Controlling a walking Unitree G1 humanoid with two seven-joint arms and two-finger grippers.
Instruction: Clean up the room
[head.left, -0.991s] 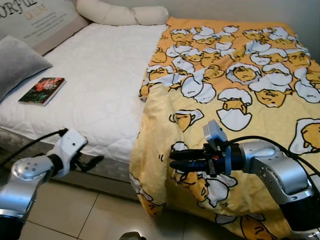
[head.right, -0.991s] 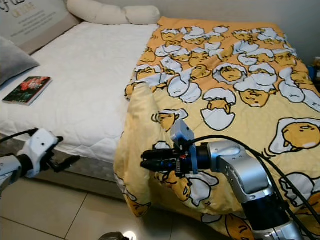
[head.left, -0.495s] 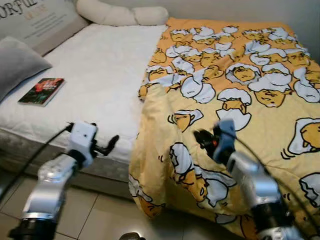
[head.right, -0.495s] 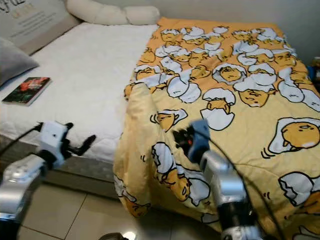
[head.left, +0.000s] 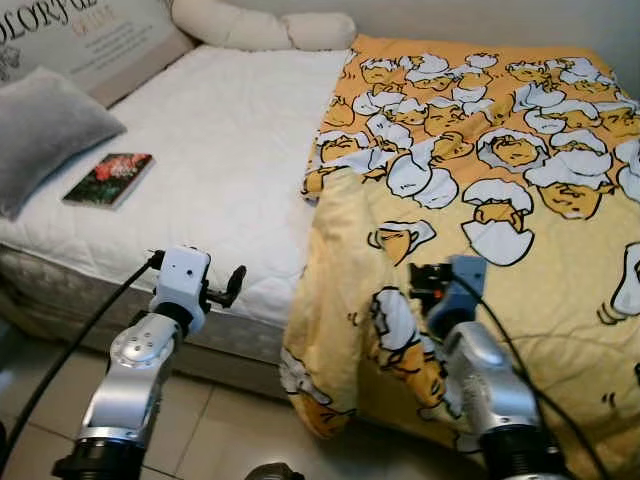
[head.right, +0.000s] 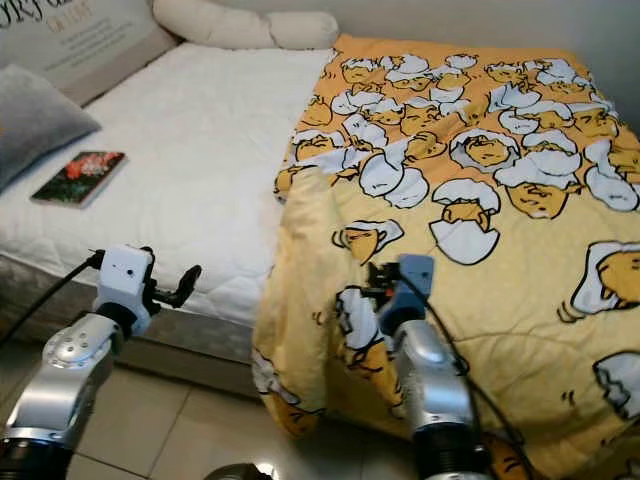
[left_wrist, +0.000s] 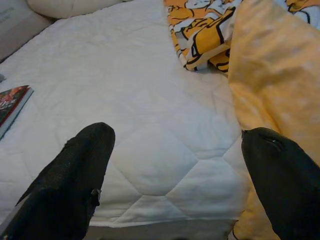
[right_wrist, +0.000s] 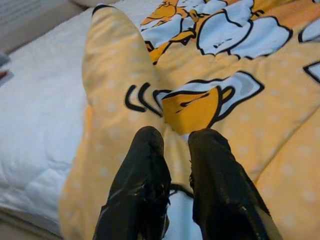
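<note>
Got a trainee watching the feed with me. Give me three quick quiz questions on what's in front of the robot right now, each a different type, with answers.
1. True or false: the book lies on the yellow blanket.
2. Multiple choice: the left gripper has its jaws A) wide apart above the mattress edge, B) shut on the book, C) shut on the pillow.
3. Fill in: the right gripper points at the ____, jaws nearly together.

Key:
1. False; it lies on the white mattress, near the grey pillow.
2. A.
3. Blanket.
</note>
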